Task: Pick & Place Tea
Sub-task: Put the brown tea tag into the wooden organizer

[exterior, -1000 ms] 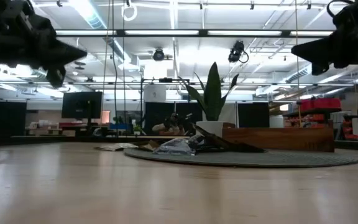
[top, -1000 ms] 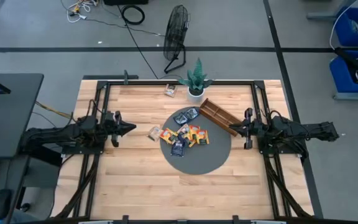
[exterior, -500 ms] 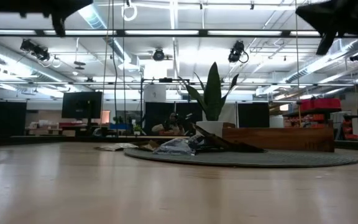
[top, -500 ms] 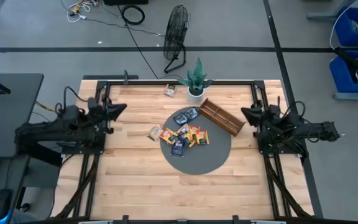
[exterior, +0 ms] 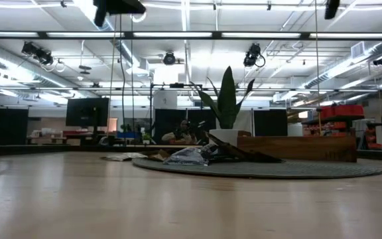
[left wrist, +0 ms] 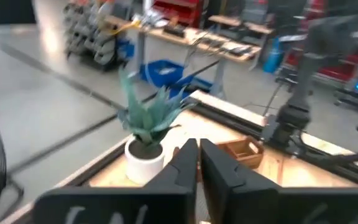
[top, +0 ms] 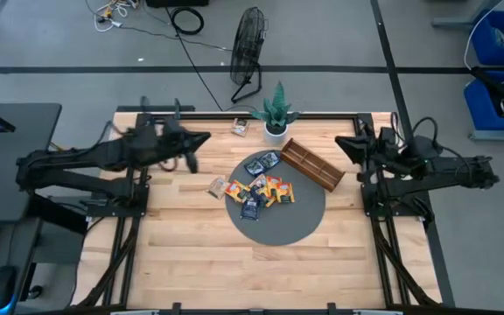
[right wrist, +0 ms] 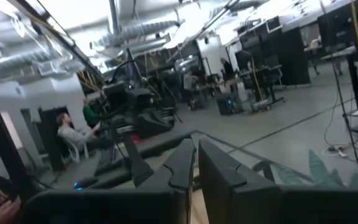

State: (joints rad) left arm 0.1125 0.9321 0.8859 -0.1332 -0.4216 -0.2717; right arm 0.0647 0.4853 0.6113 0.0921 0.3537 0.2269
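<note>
Both swung up and toward frame top since a second ago: left gripper (top: pixel 201 138) upper left, right gripper (top: pixel 343 142) upper right (fingers pressed together, holding nothing). Tea (top: pixel 261 188) on the mat centre frame, untouched; no pick begun.

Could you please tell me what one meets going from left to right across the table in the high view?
Left gripper → lone sachet lying off the mat → pile of tea sachets on the round grey mat → wooden tray → right gripper.
</note>
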